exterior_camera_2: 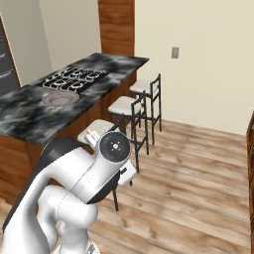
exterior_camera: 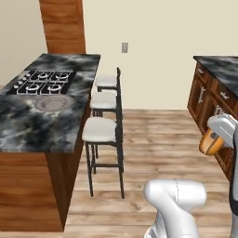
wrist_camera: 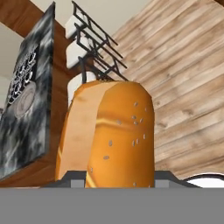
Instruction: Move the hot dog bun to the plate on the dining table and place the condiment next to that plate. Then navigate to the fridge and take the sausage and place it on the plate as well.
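The pincer (wrist_camera: 119, 183) is clamped on the hot dog bun (wrist_camera: 109, 135), which stands up out of its tips, high over the wooden floor (exterior_camera: 158, 153). Well off to the pincer's side, past three white stools (exterior_camera: 100, 129), the grey-white plate (exterior_camera: 55, 103) lies on the dark marbled surface (exterior_camera: 28, 125) beside a cooktop (exterior_camera: 44, 82).

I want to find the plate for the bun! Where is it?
The plate lies on the dining table, just in front of the stovetop burners, on the left in the left base view, with the white stools to its right.
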{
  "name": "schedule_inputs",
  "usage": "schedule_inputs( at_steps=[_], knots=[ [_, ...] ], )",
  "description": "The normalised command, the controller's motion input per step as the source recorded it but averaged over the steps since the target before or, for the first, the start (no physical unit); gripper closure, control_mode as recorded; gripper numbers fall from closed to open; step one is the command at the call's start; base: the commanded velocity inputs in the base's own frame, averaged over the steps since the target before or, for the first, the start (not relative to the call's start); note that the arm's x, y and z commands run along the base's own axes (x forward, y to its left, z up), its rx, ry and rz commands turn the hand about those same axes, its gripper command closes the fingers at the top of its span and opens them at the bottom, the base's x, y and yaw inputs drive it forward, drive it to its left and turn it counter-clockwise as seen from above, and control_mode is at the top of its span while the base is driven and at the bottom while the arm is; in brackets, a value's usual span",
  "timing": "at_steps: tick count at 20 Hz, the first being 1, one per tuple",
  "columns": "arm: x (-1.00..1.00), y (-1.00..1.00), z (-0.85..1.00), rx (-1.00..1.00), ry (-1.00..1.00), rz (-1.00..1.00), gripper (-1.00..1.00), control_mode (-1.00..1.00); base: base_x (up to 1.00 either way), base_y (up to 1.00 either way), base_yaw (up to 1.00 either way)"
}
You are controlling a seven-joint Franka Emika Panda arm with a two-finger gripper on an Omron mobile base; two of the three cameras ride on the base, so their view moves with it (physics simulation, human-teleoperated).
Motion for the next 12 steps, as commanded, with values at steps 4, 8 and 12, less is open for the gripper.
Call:
schedule_inputs(
  at_steps=[4, 8, 12],
  knots=[
    [0.0, 0.0, 0.0, 0.0, 0.0, 0.0, 1.0, 1.0, 0.29, 0.91, 0.04],
    [0.0, 0.0, 0.0, 0.0, 0.0, 0.0, 1.0, 1.0, 0.23, 1.0, -0.2],
    [0.0, 0.0, 0.0, 0.0, 0.0, 0.0, 1.0, 1.0, 0.32, 0.98, -0.29]
  ],
)
